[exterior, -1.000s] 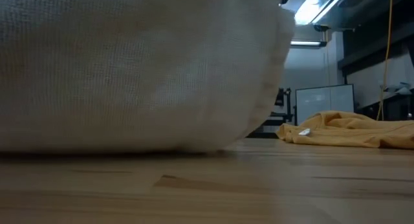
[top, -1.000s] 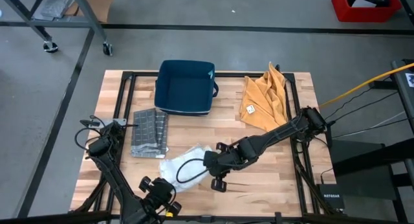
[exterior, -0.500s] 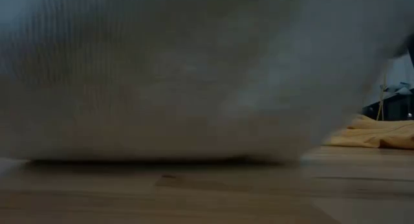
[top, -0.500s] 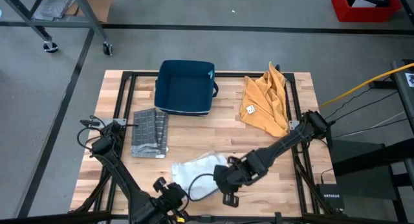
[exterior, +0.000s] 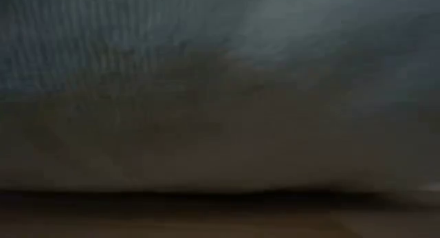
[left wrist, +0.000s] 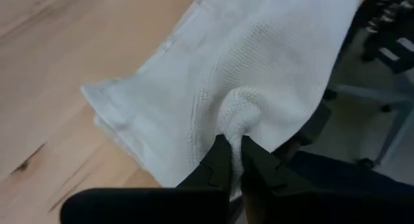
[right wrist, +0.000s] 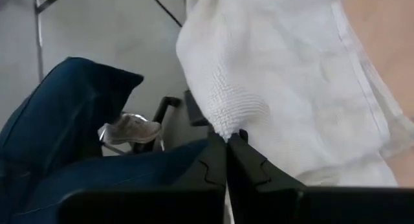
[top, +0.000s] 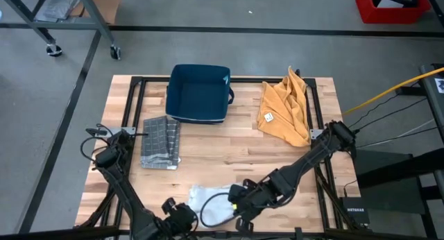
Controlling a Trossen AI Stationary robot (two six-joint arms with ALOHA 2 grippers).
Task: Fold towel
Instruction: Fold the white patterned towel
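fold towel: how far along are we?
Done: a grey towel lies folded by the blue bin. In hand: left gripper and right gripper each pinch the white towel at the table's near edge. Left: its fold, and the orange towel, lying crumpled.

— What's on your wooden table (top: pixel 229 146)?
— You have a blue bin (top: pixel 199 93). Beside it lies an orange cloth (top: pixel 284 109). Near its other corner lies a folded grey towel (top: pixel 160 142). Well apart from it, a white towel (top: pixel 211 202) lies at the edge.
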